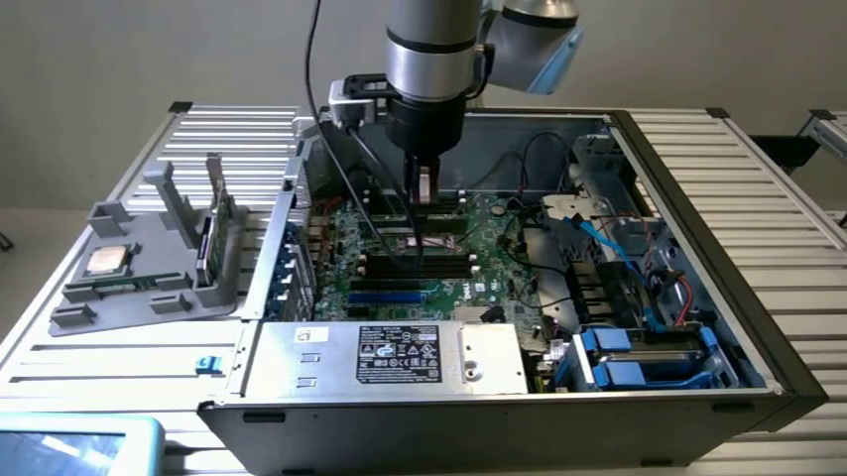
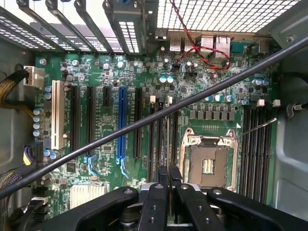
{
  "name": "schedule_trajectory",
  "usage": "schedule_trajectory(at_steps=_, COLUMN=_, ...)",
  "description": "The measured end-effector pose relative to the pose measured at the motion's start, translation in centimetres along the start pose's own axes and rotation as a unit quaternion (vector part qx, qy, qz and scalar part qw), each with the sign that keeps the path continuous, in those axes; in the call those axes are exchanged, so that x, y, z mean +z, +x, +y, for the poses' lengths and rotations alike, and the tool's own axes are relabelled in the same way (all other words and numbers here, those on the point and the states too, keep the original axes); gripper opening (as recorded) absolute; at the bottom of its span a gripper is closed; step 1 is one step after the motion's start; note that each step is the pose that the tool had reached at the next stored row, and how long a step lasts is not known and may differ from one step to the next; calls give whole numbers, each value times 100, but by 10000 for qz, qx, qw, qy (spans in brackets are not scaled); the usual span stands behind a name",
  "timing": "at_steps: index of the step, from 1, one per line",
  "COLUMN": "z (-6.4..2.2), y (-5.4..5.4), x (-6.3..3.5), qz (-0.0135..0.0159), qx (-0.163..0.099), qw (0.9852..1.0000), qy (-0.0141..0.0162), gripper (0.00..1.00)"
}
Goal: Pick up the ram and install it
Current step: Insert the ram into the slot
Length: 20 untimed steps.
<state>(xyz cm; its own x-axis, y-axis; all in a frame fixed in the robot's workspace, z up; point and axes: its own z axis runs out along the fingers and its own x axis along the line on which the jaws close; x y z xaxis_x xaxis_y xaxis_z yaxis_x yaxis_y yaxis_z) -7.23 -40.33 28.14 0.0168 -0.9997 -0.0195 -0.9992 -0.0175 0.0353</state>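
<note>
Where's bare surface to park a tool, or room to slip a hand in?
Bare slats: the table on the exterior view's right of the case, and on the far side of the grey tray. Crowded: inside the case, a cable crosses the motherboard, gripper above it.

The slatted metal bench (image 1: 775, 223) carries an open computer case (image 1: 463, 436) and, on the exterior view's left, a grey parts holder (image 1: 198, 293).
</note>
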Motion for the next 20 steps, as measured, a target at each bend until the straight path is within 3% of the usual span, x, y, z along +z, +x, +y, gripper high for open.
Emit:
schedule_trajectory(at_steps=11, z=-20, y=73, x=175, qz=-14, qx=40, qw=10000, qy=1, gripper=11)
schedule_trajectory(at_steps=20, z=-23, y=105, x=190, qz=-25, qx=208, qw=9998, qy=1, gripper=11)
